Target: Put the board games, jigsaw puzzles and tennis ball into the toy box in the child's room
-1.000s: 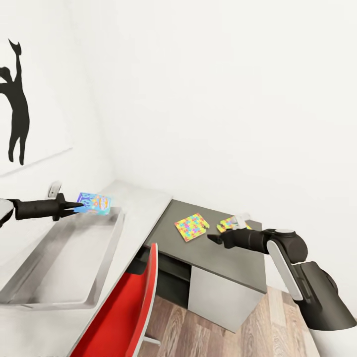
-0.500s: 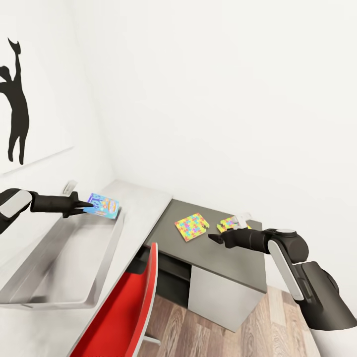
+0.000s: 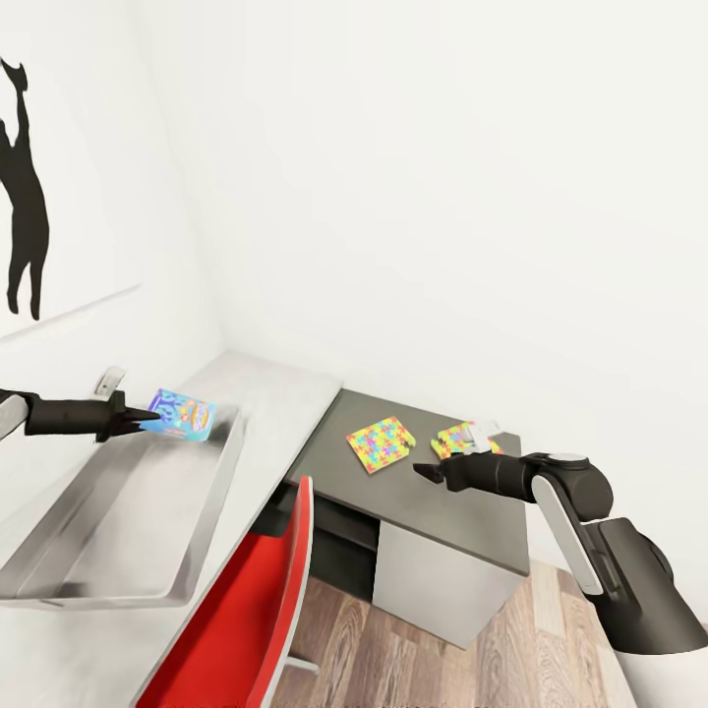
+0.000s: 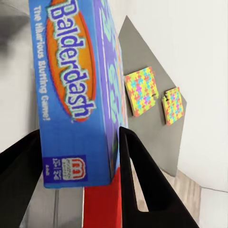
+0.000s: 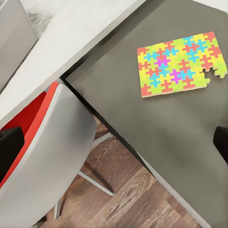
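Observation:
The blue board game point(image 3: 183, 415), a Balderdash box point(image 4: 76, 90), is pinched at one short end by my left gripper point(image 3: 141, 419), which is shut on it. It hangs over the far end of the light grey toy box point(image 3: 118, 521) on the pale part of the table point(image 3: 285, 393). Two jigsaw puzzles point(image 3: 382, 444) point(image 3: 460, 439) lie flat on the dark part of the table point(image 3: 442, 516). My right gripper point(image 3: 425, 473) hovers open just in front of them. In the right wrist view one jigsaw puzzle point(image 5: 179, 63) lies ahead of the spread fingers point(image 5: 9, 148).
A red chair point(image 3: 258, 610) point(image 5: 38, 156) is pushed in at the desk's inner corner, below and between my arms. Wooden floor point(image 3: 511, 649) lies to the right of the white cabinet point(image 3: 433, 590). White walls close the corner behind the desk.
The left gripper and blue box have pulled back a little to the left and slightly down over the toy box. The view has shifted slightly. The right arm is still.

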Controlling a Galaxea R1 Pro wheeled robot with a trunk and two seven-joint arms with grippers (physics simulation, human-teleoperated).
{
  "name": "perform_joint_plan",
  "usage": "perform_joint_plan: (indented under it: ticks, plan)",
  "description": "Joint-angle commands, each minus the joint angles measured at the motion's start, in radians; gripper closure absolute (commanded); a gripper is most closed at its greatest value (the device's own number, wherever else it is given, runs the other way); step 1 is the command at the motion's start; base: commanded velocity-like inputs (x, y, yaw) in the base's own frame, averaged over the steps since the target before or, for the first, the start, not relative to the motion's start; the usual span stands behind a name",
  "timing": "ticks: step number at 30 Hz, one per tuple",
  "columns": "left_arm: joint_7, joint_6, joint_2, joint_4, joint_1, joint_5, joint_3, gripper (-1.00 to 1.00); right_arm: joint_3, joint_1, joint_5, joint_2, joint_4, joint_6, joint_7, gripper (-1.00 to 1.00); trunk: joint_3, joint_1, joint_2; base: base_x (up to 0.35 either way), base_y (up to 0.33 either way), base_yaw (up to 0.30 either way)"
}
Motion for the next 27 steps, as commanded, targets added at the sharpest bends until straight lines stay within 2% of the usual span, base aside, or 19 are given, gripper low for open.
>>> perform_joint_plan:
  ticks: [1, 6, 9, 24, 27]
  plan:
    - [-0.002, -0.014, -0.003, 0.022, -0.005, 0.005, -0.003, 1.00, 0.000, -0.001, 0.005, -0.001, -0.001, 0.003, 0.006, -1.00, -0.004, 0.001, -0.002, 0.000, 0.000, 0.000]
    - [0.005, -0.064, -0.030, 0.095, -0.014, 0.005, -0.003, 1.00, 0.002, -0.001, 0.005, 0.000, -0.001, 0.003, 0.006, -1.00, -0.012, 0.001, -0.002, 0.000, 0.000, 0.000]
    - [0.008, -0.078, -0.036, 0.109, -0.015, 0.005, -0.003, 1.00, 0.002, -0.001, 0.005, 0.000, -0.001, 0.003, 0.006, -1.00, -0.016, 0.001, -0.002, 0.000, 0.000, 0.000]
    - [0.019, -0.088, -0.039, 0.122, -0.018, 0.006, -0.002, 1.00, 0.001, -0.001, 0.005, -0.002, -0.001, 0.003, 0.005, -1.00, -0.040, 0.001, -0.002, 0.000, 0.000, 0.000]
    - [0.046, -0.086, -0.038, 0.122, -0.018, 0.008, -0.001, 1.00, 0.001, -0.001, 0.005, -0.002, -0.001, 0.003, 0.005, -1.00, -0.045, 0.001, -0.002, 0.000, 0.000, 0.000]
